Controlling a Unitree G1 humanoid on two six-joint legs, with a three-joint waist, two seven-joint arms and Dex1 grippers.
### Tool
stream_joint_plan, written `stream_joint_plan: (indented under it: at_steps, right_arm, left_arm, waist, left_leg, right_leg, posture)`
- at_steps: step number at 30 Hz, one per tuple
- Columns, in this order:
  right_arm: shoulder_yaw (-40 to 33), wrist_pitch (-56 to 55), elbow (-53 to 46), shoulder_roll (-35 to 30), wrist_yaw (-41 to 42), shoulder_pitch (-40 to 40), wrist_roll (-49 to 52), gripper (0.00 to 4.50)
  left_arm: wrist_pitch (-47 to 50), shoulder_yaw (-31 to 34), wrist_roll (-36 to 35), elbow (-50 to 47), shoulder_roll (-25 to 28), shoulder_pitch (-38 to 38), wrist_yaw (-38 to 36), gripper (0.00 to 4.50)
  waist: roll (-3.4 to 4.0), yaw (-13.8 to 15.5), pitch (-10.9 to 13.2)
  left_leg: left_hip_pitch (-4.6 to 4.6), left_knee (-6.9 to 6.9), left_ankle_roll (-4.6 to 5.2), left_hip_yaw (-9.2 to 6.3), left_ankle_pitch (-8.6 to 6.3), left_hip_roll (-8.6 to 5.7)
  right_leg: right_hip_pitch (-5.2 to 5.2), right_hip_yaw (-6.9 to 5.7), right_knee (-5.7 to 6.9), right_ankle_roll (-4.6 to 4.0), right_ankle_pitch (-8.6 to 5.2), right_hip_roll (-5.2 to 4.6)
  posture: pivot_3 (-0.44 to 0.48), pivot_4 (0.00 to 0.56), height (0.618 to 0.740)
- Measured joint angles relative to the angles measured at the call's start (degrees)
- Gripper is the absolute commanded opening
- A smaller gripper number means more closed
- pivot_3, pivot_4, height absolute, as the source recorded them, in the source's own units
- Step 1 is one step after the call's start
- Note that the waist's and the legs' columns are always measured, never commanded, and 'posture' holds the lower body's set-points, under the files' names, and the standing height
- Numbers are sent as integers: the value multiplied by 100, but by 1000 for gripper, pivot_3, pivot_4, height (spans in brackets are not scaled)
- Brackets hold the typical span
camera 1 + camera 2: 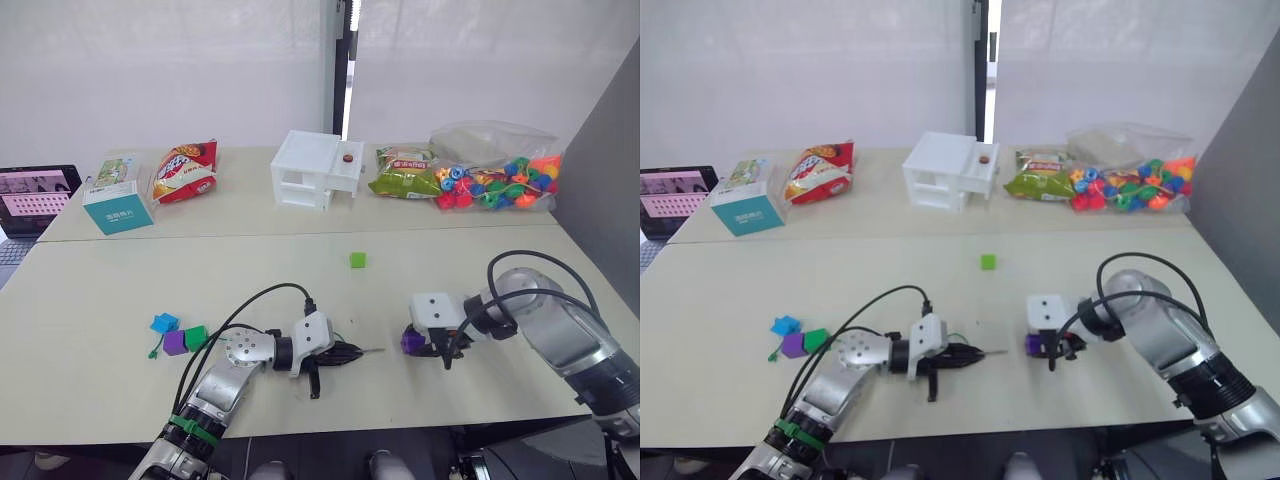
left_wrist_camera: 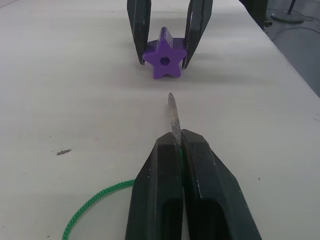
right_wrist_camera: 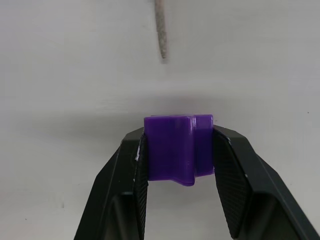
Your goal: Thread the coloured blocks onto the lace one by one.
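Note:
My left gripper (image 1: 345, 353) lies low over the near table, shut on the lace (image 2: 100, 197). The thin green string trails back from its fingers, and the stiff dark tip (image 2: 172, 112) sticks out ahead. A short gap beyond that tip, my right gripper (image 1: 425, 345) is shut on a purple star-shaped block (image 2: 165, 60). The block's centre hole faces the tip and it rests on the table. A light green block (image 1: 357, 260) sits alone farther back. Blue (image 1: 163, 322), purple (image 1: 175, 342) and dark green (image 1: 196, 337) blocks cluster at the near left.
Along the far table stand a white drawer box (image 1: 315, 170), snack bags (image 1: 185, 170), a teal carton (image 1: 118, 205) and a clear bag of coloured beads (image 1: 500, 175). A laptop (image 1: 35, 195) sits at the far left. Black cables loop over both arms.

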Motion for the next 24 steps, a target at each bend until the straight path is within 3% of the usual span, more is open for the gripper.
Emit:
stream_joint_plan:
  at_steps: [5,24]
  right_arm:
    - [-33,493,-367,34,-138,136,43,1340]
    - [-45,614,-592,21,-278,245,30,1340]
  left_arm:
    - [31,-53,-27,68,-131,-46,-7,0]
    - [84,-82,-29,296,-333,-321,-14,0]
  waist:
    - [0,2,0]
    - [0,1,0]
  left_leg:
    - [-1,0,0,0,0,-1]
    - [0,1,0,0,0,-1]
  right_leg:
    - [0,0,-1,0,0,0]
    - [1,-1,0,0,0,0]
  posture:
    - [0,150,740]
    - [0,150,740]
